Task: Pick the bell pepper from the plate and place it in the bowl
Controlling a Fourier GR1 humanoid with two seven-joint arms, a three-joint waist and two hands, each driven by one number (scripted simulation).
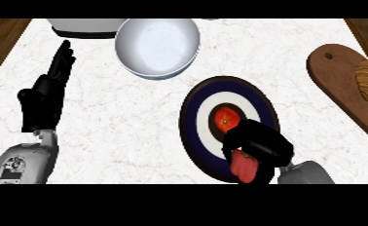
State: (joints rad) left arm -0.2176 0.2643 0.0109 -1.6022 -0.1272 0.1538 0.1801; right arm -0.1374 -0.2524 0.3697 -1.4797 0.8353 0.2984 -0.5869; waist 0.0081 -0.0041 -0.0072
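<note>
Two hands: the right hand point(257, 142) hangs over the near-right part of the plate. The left hand point(45, 98) rests at the view's left, fingers straight and pointing up.
Right hand's state: from above it is a dark bunched mass, closed around the pepper.
Bell pepper point(226, 118): sits in the right hand's grasp, over the plate's near part.
Step in hand: probably securing the pepper. It is best held from both sides, then lifted straight up before any sideways travel.
Plate point(188, 118): its low rim should be cleared first.
Bowl point(158, 45): stands up and to the left of the plate, apart from it, mouth open.
Open room: bare bench point(129, 122) lies between plate and bowl.
Edges: a white vessel point(82, 28) stands just beside the bowl's left, and a wooden board point(334, 74) lies well to the right.
</note>
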